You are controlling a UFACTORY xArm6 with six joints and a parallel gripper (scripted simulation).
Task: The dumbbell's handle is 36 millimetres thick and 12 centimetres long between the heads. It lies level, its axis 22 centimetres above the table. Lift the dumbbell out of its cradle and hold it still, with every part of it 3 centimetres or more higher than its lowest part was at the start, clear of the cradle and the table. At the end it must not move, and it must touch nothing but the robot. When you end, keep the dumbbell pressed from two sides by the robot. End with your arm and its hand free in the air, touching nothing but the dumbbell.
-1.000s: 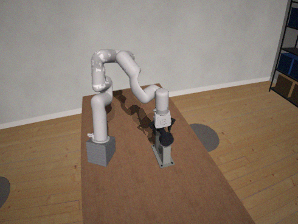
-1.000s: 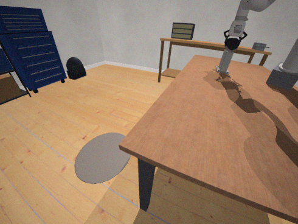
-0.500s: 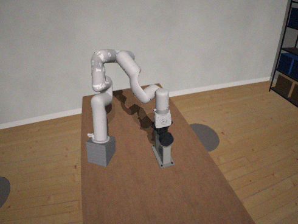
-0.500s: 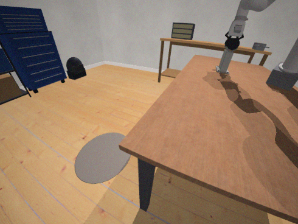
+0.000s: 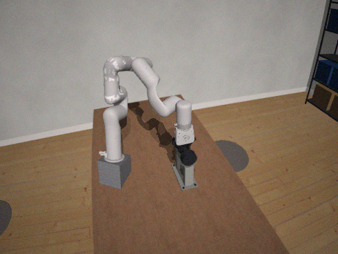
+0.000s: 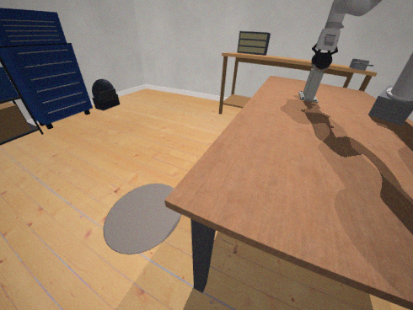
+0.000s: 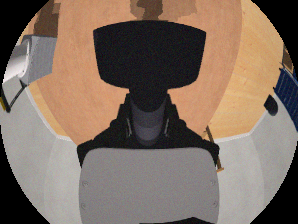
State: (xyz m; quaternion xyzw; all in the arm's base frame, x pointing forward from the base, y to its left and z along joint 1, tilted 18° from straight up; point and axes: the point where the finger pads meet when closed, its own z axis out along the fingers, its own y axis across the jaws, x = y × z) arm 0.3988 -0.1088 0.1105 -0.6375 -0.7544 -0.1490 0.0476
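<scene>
Judging progress, we find the grasp made but the lift not begun: the dumbbell (image 5: 188, 157) sits in its cradle (image 5: 186, 176) on the bench (image 5: 145, 207), at 3 o'clock from the arm's base (image 5: 114, 172). The claw (image 7: 148, 121) is partly closed from above, pinching the handle between its fingers. Raising and holding still remain.

the arm (image 5: 152, 83) arches over, wrist vertical, gripper (image 5: 183, 149) clamped on the dumbbell handle (image 7: 148, 123)
</scene>
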